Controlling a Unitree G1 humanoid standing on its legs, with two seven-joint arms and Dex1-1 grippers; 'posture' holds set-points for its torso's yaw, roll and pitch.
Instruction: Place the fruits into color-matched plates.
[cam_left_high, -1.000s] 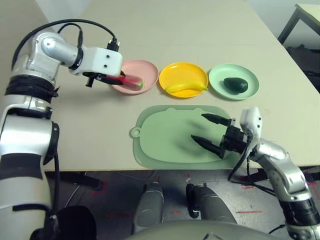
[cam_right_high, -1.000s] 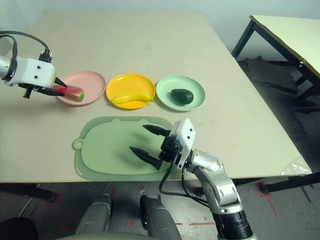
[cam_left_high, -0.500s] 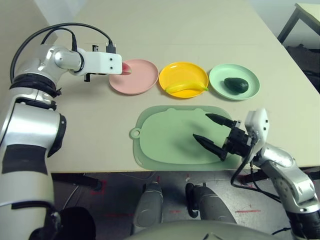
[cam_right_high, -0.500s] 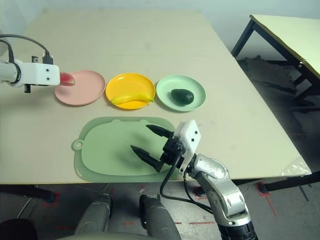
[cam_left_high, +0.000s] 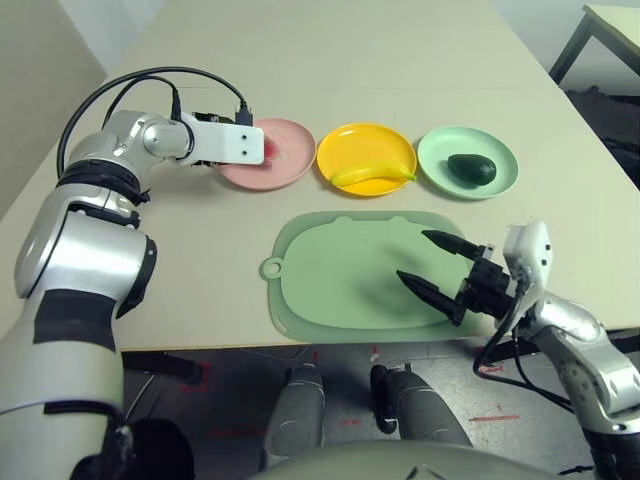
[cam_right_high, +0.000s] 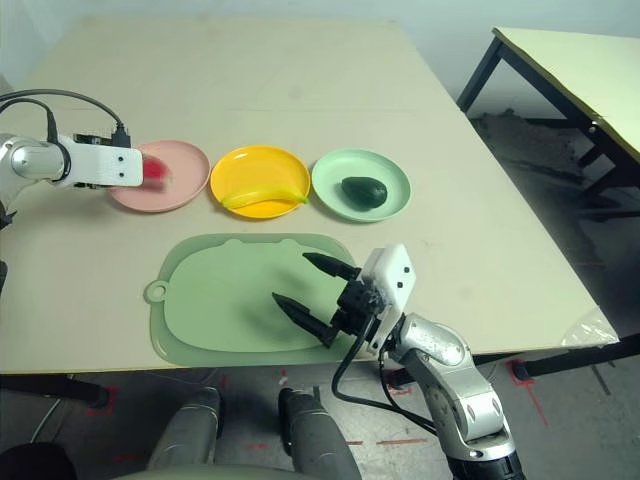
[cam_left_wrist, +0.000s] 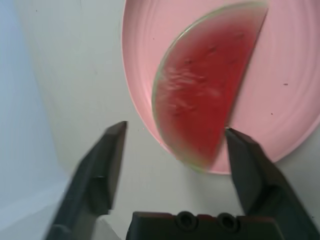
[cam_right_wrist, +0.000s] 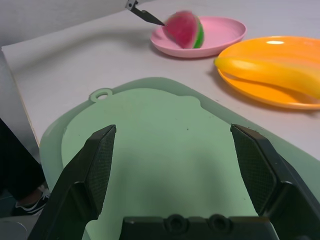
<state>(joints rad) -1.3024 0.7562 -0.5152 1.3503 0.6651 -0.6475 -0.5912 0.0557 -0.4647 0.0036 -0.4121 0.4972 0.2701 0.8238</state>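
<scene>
My left hand (cam_left_wrist: 172, 137) is spread open, and its two fingers are not touching anything. The watermelon (cam_left_wrist: 202, 100) lies just in front of this hand, on the near edge of the pink plate (cam_left_high: 285, 170). Its red face is up and its tip sticks out a little past the rim. The fruit sits between the lines of my two fingers, but just past their tips. My right hand (cam_left_high: 432, 265) is spread wide too, and it holds nothing. It hangs over the green mat (cam_left_high: 340, 270), at the end of the mat that is far from the loop handle. The mat lies flat on the surface (cam_left_high: 330, 70). Past my right hand, on the far side of the mat, are the other two plates. The yellow plate (cam_left_high: 365, 145) has the banana (cam_left_high: 372, 176) in it, lying along the side of the plate that is closer to my hand. The green plate (cam_left_high: 440, 150) has the avocado (cam_left_high: 471, 169) in it. The three plates stand in a row, close together, with the yellow one in the middle.
</scene>
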